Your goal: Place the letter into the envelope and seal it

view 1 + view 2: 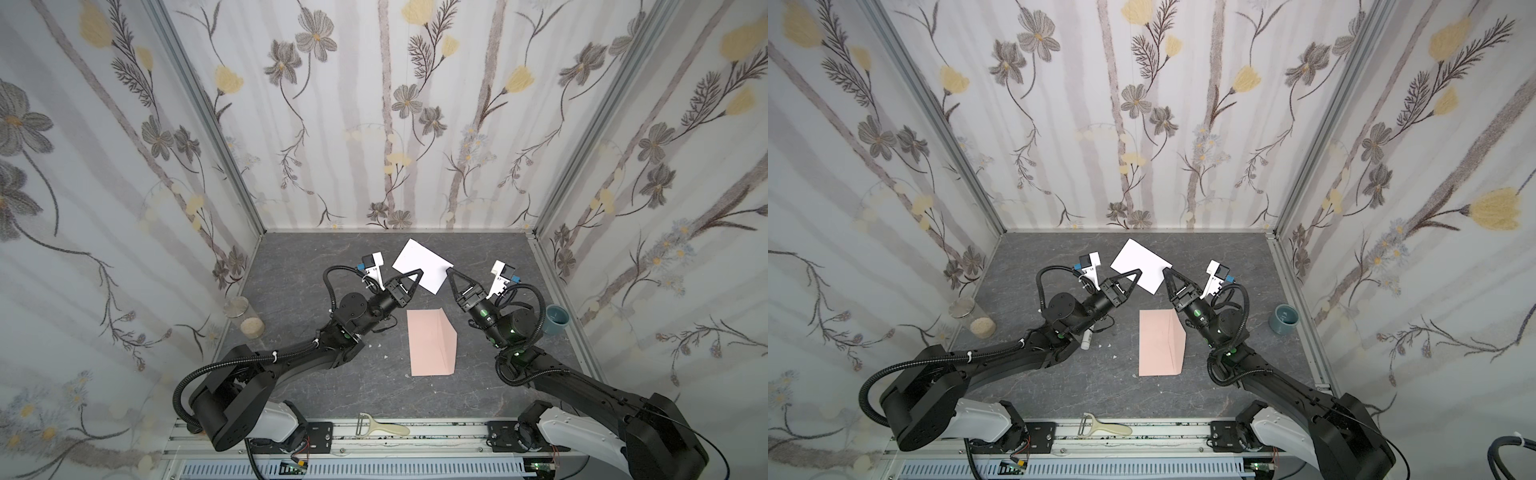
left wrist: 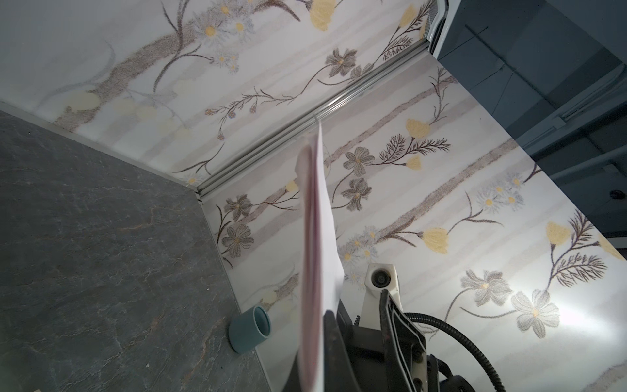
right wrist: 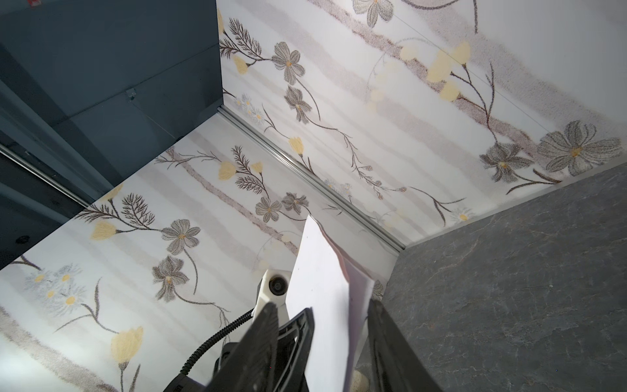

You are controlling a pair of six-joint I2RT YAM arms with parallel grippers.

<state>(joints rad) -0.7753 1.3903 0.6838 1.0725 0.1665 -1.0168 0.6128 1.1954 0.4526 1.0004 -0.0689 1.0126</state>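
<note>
white letter [image 1: 422, 264], pale pink envelope [image 1: 428, 347], grey marbled table [image 1: 374, 392], teal cup [image 1: 557, 319]

Two black robot arms, the left arm [image 1: 291, 361] and the right arm [image 1: 582, 386], each carry one white wrist camera, the left camera [image 1: 371, 262] and the right camera [image 1: 503, 272], and share a single grey table [image 1: 457, 395] inside three flower-papered walls [image 1: 374, 124]. On show are one white letter [image 1: 422, 264], one pink envelope [image 1: 430, 345], one clear jar [image 1: 245, 318], one blue-grey cup [image 1: 556, 319] and one pale peeler [image 1: 382, 428]. A top view adds one small white glue stick [image 1: 1086, 338] and a few white scraps [image 1: 1115, 356], too small to count surely.
</note>
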